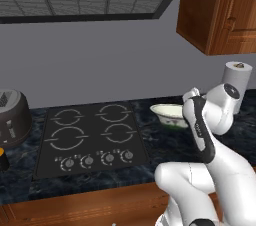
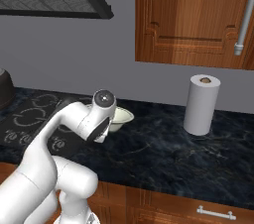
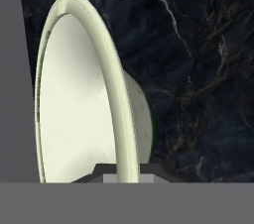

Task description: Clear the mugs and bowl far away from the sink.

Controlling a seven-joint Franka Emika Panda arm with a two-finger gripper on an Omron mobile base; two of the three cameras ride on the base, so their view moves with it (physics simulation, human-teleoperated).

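One wide, shallow cream-white bowl (image 1: pixel 169 113) sits on the dark marbled worktop (image 2: pixel 163 153), just right of the black four-burner cooktop (image 1: pixel 90 137) and left of the white paper-towel roll (image 2: pixel 201 104). In the hand view the two-finger claw (image 3: pixel 126 174) is closed on the thin rim of the bowl, one tip on the inside and one on the outside, with the rim running up between them. Whether the bowl rests on the worktop or is just clear of it I cannot tell.

By its look the bowl is stiff and glazed, so probably slippery and liable to chip if knocked. A rim pinch holds it off-centre, so it would tend to swing or tip; keeping the wrist level and the travel gentle seems wise. Taken nearer its narrow base it would be steadier, but the rim is the only edge thin enough for these tips.
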